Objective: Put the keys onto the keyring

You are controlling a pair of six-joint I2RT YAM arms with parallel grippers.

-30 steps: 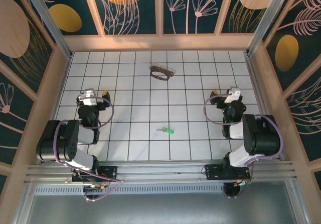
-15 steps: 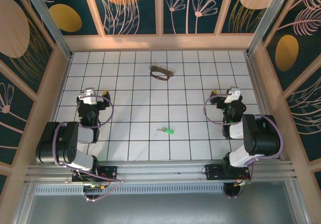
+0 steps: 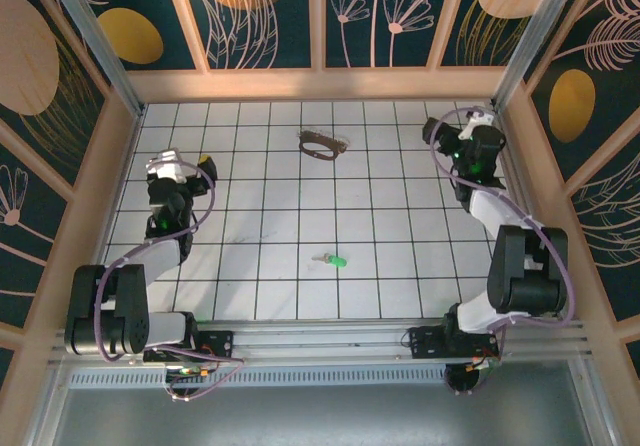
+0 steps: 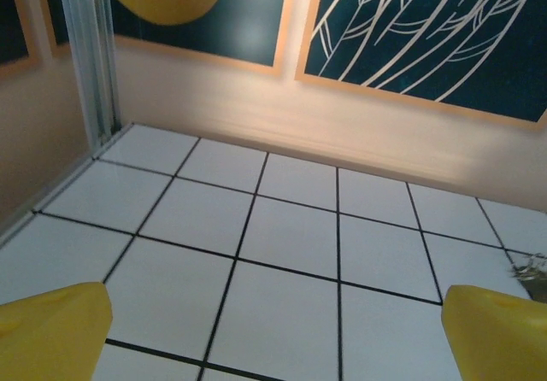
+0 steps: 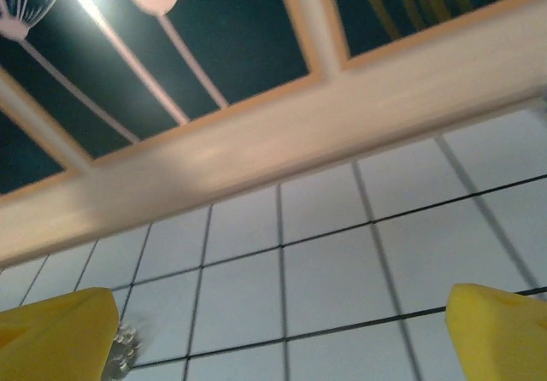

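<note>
**Key and keyring apart on the tabletop, both arms empty**

- Key [image 3: 337,260]: lies flat on a white tile near the middle of the tabletop [image 3: 260,296], toward the near edge. Green head to the right, short silver blade pointing left. Nothing touches it.
- Keyring [image 3: 322,146]: dark oval loop lying flat at the far side, about centred left to right. Greyish metal pieces are bunched along its far-right side. It is well apart from the key, several tile rows beyond it. The key is not on the loop.
- Left fingers [image 3: 180,161]: over the left part of the tabletop, well apart from key and ring. In the left wrist view the two yellow tips [image 4: 51,334] sit at the bottom corners, spread wide, with bare tile between them and nothing held. A scrap of the ring's metal cluster [image 4: 532,268] shows at the right edge of that view.
- Right fingers [image 3: 458,124]: at the far right corner, close to the side wall. In the right wrist view the yellow tips [image 5: 500,330] are also spread fully and hold nothing. The metal cluster [image 5: 124,347] shows just beside the left tip in that view, blurred.
- Surroundings: black grid lines on white tiles, dark teal wall panels [image 3: 270,16] with plant motifs, and a metal rail [image 3: 330,331] along the near edge carrying both arm bases.
</note>
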